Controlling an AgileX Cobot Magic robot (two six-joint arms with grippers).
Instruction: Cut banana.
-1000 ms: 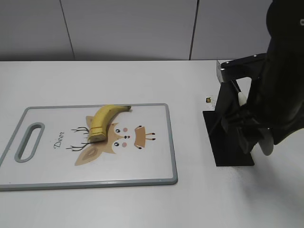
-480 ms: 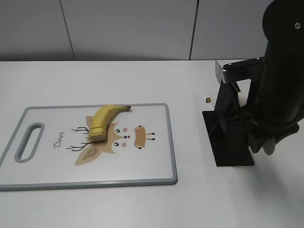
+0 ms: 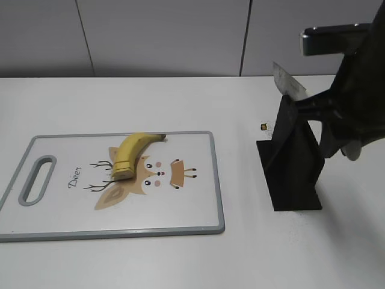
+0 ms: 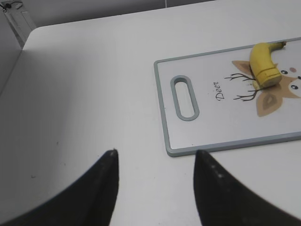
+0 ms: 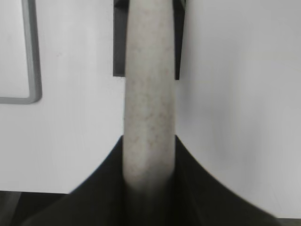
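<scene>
Now clenches the right gripper [image 5: 149, 141] hard round a pale, speckled, rounded knife handle [image 5: 149, 94], both black jaws pressed against its sides. Has risen within the last second: then low beside the black wedge-shaped knife stand [image 3: 293, 174], now about level with its top, with the shiny steel blade [image 3: 289, 81] drawn up and showing over the stand's top edge. Points, by judgement, to the fetching of the tool being nearly done and the carry to the fruit being next; no cut made yet. Shows, just ahead of these jaws in the wrist view, only the stand's dark foot and, off to one side, a grey rounded corner of the board. Finds, well apart from this gripper across the white table [image 3: 240, 253], the short curved yellow unpeeled banana [image 3: 129, 155], unmoved over that second, blunt cut end toward the camera and dark stem tip away, lying on the white grey-rimmed plastic cutting board [image 3: 219, 180] and partly over the tan deer cartoon print [image 3: 150, 177]. Keeps the left gripper [image 4: 156, 155] released and empty, jaws spread above bare table just off the board's handle-slot end, with the banana well beyond them toward the board's other end. Calls, probably, for a steadying hold from that side before the blade comes down, as a guard against rolling.
</scene>
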